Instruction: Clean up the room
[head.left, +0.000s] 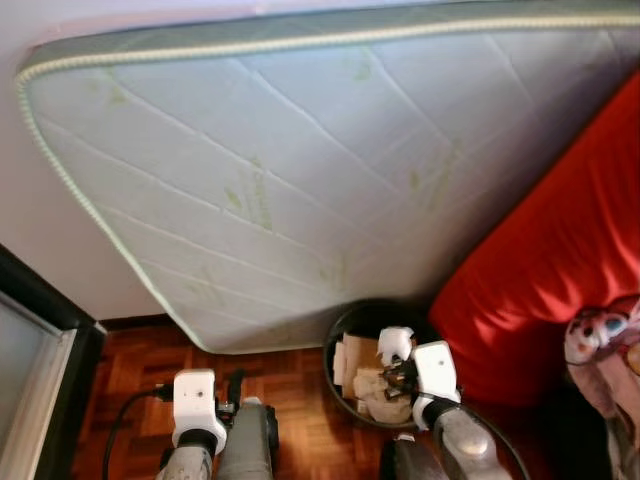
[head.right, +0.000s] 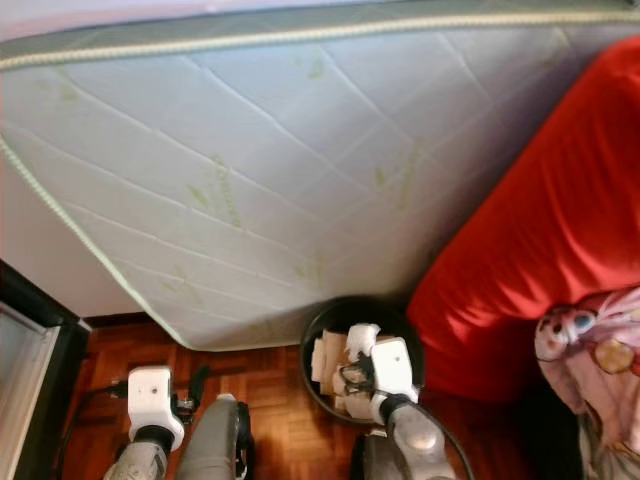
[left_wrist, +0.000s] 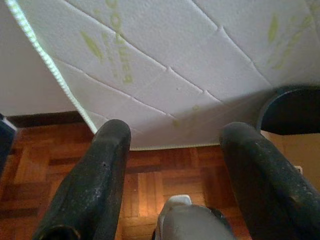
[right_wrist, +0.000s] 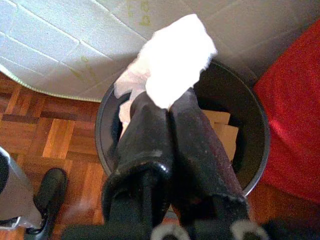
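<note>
**Tissue wad held over a black bin at the foot of a leaning mattress**

The right hand (right_wrist: 167, 107) has its two black fingers pressed together on a crumpled white tissue wad (right_wrist: 172, 60) — soft, ragged at the edges, brightly lit. It hangs directly above the open mouth of a round black waste bin (right_wrist: 257, 150), whose smooth dark wall rings a heap of tan cardboard scraps (head.left: 362, 352) and more pale paper.

The left hand (left_wrist: 172, 175) is off to the bin's left over bare floor, its fingers spread apart with nothing between them; their matte black surface looks dusty and scuffed.

A quilted white mattress (head.left: 300, 170) with diagonal stitching, faint green printed leaves and a corded green-and-cream edge leans against the pale wall (head.left: 40, 230), its lower edge resting on the floor just behind the bin. The floor is wooden parquet (head.left: 140, 365) in reddish-brown blocks — glossy, with a dark skirting board behind. To the right a red fabric cushion or sofa side (head.left: 560, 260) crowds close against the bin, and a pink patterned cloth (head.left: 605, 340) lies at the far right. A dark-framed panel (head.left: 40, 340) borders the floor on the left, leaving a narrow open strip of parquet between it and the bin.
</note>
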